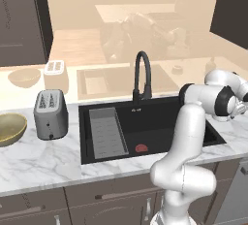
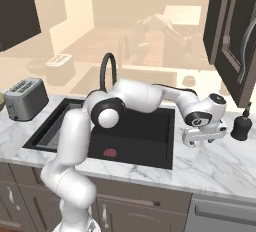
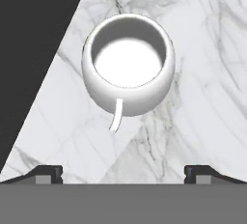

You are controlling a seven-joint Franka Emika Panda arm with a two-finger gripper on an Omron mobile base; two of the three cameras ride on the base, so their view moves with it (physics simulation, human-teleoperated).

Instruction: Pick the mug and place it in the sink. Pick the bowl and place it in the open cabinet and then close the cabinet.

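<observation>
Hand view: 2 dark fingertips (image 3: 48,174) at the bottom, far apart, so claw wide, nothing between them. Just past them, mug (image 3: 127,64) upright on white marble counter (image 3: 207,73), seen from above, inside empty, thin loop handle (image 3: 116,117) pointing back toward the tips. Mug clear of both tips, no contact. Black sink edge (image 3: 29,63) cuts the upper left corner, near the mug but apart.

Right base view: gripper (image 2: 202,137) low over counter on the sink's right side, pointing down; arm bent across the basin. Mug itself hidden under the hand here. Dark soap bottle (image 2: 241,125) near the gripper, further right, at the back edge. Sink (image 2: 145,141) black, red drain (image 2: 110,152) at its front. Gooseneck faucet (image 2: 106,68) behind the arm. Toaster (image 2: 25,97) far left on counter. Cabinet (image 2: 234,36) up on the wall at right, dark brown, 1 door swung open w/ curved silver handle (image 2: 247,31); can't tell what's inside.

Left base view: arm rises at lower right, elbow over the sink's right end. Sink (image 1: 160,127) w/ grey ribbed tray (image 1: 107,133) in its left part, drain (image 1: 141,148) front centre. Faucet (image 1: 143,76) at the back rim. Toaster (image 1: 50,114) left of sink, upright. Bowl (image 1: 10,129) just left of toaster, on counter, cut by frame edge, well apart from sink and gripper. Glossy backsplash behind.
</observation>
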